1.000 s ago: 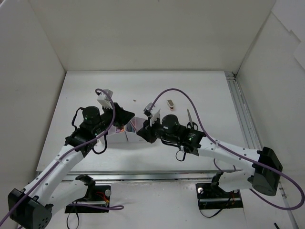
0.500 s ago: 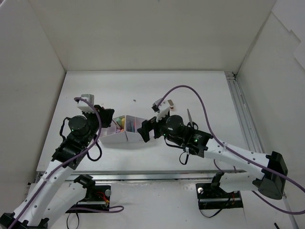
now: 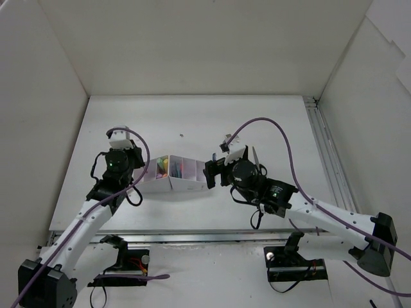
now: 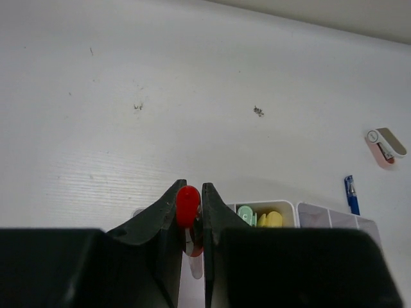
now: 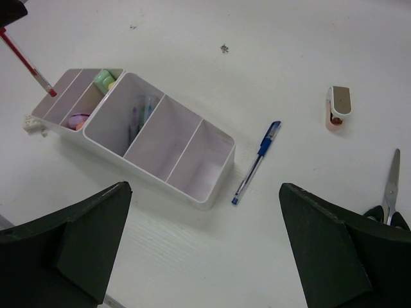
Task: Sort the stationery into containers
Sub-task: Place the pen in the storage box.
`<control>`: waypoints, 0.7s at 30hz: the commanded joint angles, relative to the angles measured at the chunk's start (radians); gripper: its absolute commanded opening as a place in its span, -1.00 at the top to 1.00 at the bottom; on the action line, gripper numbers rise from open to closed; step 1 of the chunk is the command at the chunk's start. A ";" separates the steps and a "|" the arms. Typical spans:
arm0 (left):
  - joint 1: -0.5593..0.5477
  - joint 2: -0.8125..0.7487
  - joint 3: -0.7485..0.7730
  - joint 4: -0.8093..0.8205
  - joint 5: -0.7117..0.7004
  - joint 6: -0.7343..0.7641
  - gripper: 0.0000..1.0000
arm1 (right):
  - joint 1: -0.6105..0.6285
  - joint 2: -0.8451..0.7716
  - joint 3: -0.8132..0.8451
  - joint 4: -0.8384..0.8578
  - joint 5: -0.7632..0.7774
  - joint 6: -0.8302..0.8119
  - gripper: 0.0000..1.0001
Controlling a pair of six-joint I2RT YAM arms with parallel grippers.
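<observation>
My left gripper is shut on a thin red pen. In the right wrist view the red pen hangs tilted, its tip over the left end of the white containers. The left compartments hold green, yellow and pink markers, and a middle one holds a few pens. A blue pen lies on the table just right of the containers. My right gripper is open and holds nothing, above the table in front of the containers' right end. From above, the left gripper and the right gripper flank the containers.
A small pale and pink stapler lies beyond the blue pen. Black-handled scissors lie at the right. A small pale lump sits against the containers' left end. White walls enclose the table.
The right gripper has opened and pulled back to the right of the containers. The left arm swung back to the left end, still holding the red pen.
</observation>
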 commanded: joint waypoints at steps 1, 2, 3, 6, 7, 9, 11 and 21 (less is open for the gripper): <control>0.011 0.045 -0.011 0.176 -0.011 0.016 1.00 | -0.017 -0.004 -0.001 0.042 0.067 0.007 -0.96; 0.011 0.067 -0.023 0.186 -0.003 0.014 1.00 | -0.046 0.004 -0.005 0.037 0.058 0.028 -0.96; 0.011 0.076 -0.025 0.191 -0.002 0.011 1.00 | -0.065 0.008 -0.008 0.037 0.049 0.043 -0.96; 0.011 0.122 0.005 0.123 -0.018 -0.013 0.81 | -0.117 0.054 -0.012 0.034 0.038 0.080 -0.96; 0.011 0.131 0.015 0.102 -0.024 -0.021 0.69 | -0.146 0.092 -0.001 0.033 0.007 0.087 -0.96; 0.011 0.151 0.029 0.067 -0.023 -0.027 0.27 | -0.171 0.138 0.024 0.004 -0.016 0.114 -0.96; 0.011 0.156 0.039 0.047 -0.014 -0.027 -0.06 | -0.203 0.212 0.067 -0.021 -0.041 0.139 -0.96; 0.011 -0.011 0.093 -0.166 -0.005 -0.065 -0.99 | -0.297 0.508 0.214 -0.110 -0.153 0.283 -0.93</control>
